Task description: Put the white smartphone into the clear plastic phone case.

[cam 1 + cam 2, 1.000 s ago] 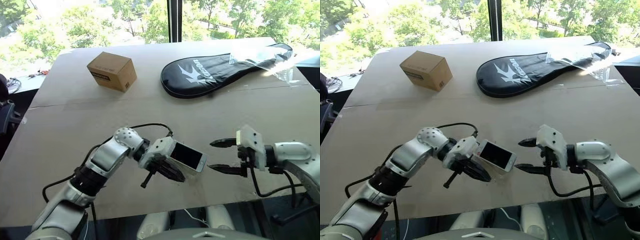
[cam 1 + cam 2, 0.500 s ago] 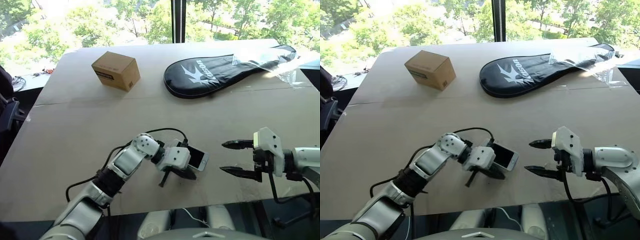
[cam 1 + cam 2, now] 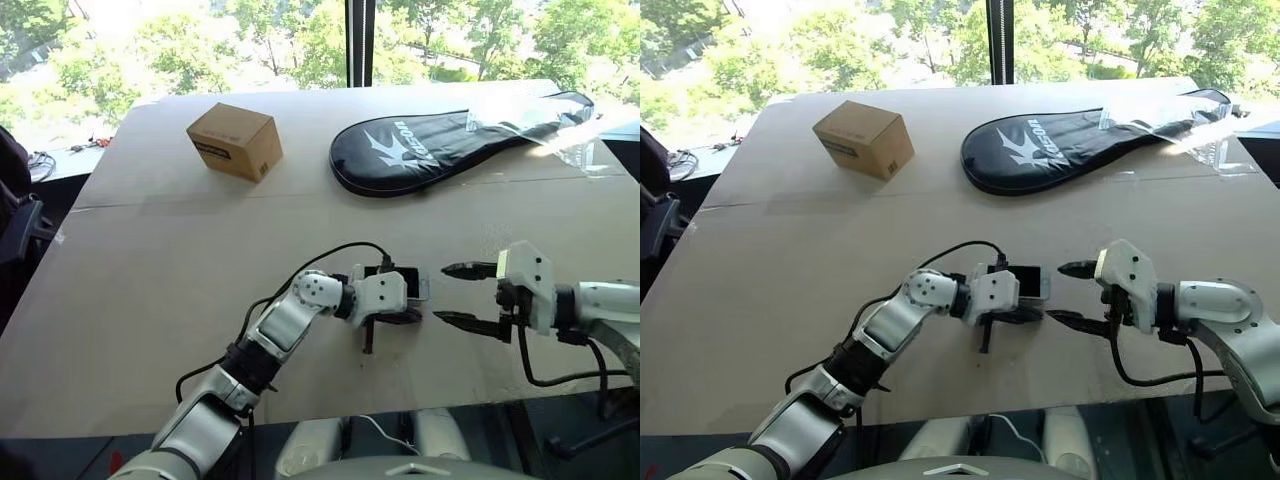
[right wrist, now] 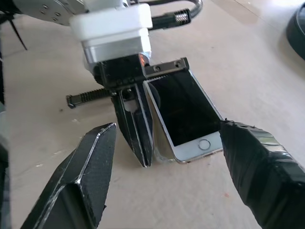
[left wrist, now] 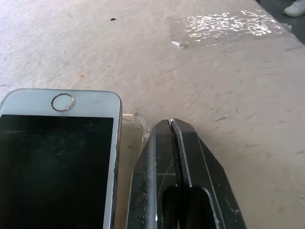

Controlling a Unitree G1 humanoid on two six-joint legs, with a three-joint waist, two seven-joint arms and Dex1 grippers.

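Seen from the head camera, a black racket cover (image 3: 455,140) bearing a white bird emblem and white lettering too small to read lay at the far side of the cardboard-topped table (image 3: 150,290), with a brown cardboard box (image 3: 235,142) carrying a dark label well to its left. Nearer than the racket cover, the left gripper (image 3: 412,316) reached across from a bent arm, its fingers beside the white smartphone (image 3: 413,285). The right gripper (image 3: 448,293) faced it from just beyond the phone, its two black fingers spread wide and empty.

In the left wrist view, the fingers (image 5: 183,157) lay alongside the white smartphone (image 5: 57,157), screen up with its round home button showing, and the rim of the clear plastic phone case (image 5: 135,129) showed between phone and fingers. Whether the fingers pinched the case could not be told.

In the right wrist view, the right gripper's parted fingers (image 4: 83,176) framed the phone (image 4: 183,117), tilted against the left gripper (image 4: 139,138).
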